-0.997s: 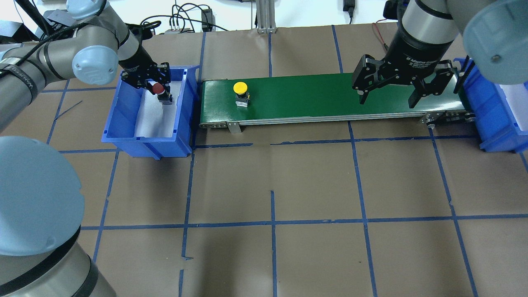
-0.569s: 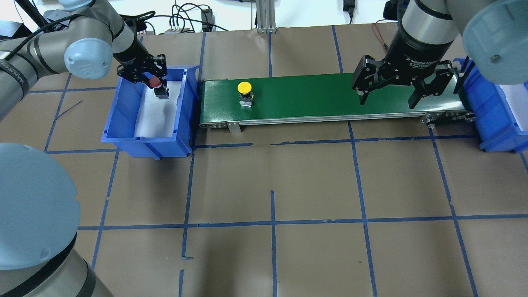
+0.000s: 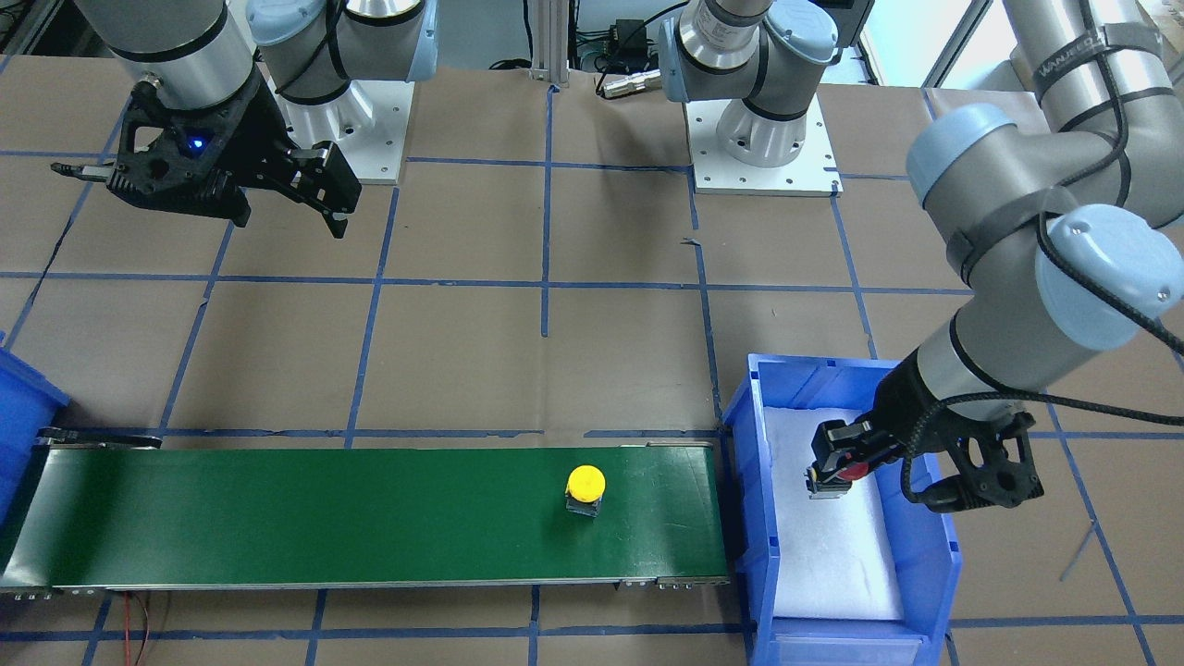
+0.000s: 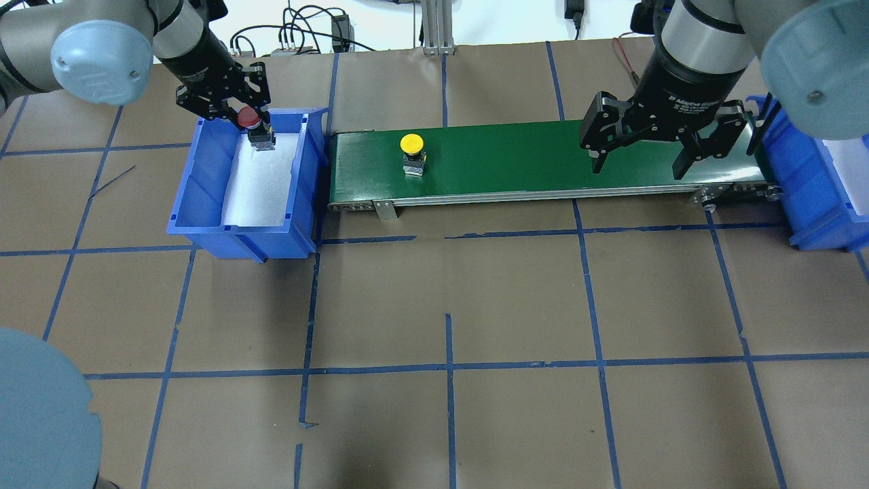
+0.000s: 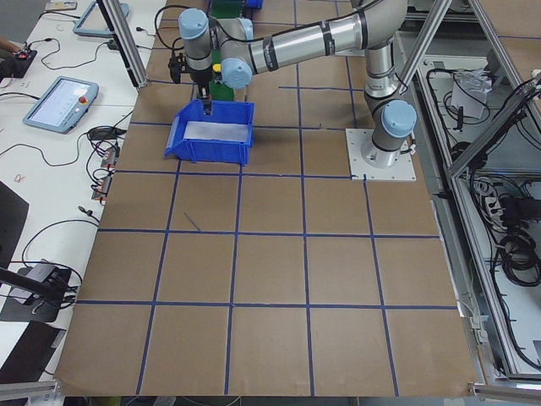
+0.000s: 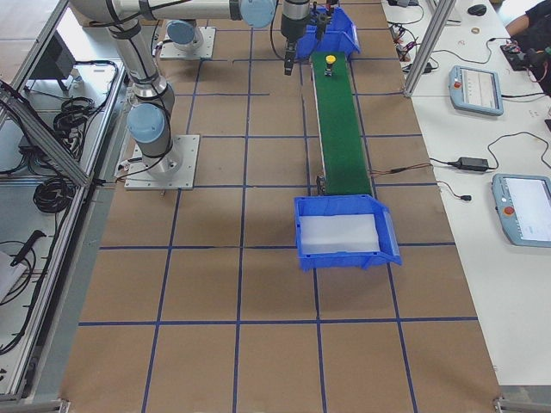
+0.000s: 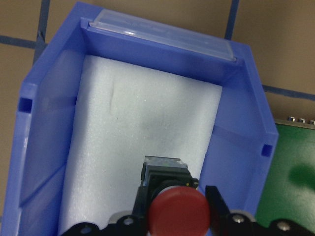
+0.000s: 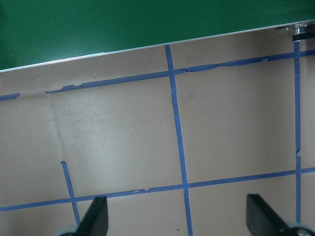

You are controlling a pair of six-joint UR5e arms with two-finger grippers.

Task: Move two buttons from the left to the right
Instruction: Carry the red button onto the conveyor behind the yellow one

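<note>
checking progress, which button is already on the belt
The yellow-capped button, standing on the green belt; the red button is in the left gripper over the blue bin.

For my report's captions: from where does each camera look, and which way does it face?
Front: across the table, facing the robot; both arms, bases.
Overhead: behind the robot, looking forward, down; both arms.
Left side: table's left end, looking along; left arm nearest.
Right side: table's right end; right arm nearest.
Left wrist: down into blue bin; jaws around red button.
Right wrist: down at table, belt edge; jaw tips.
Shared: front and overhead show yellow button on belt.
</note>
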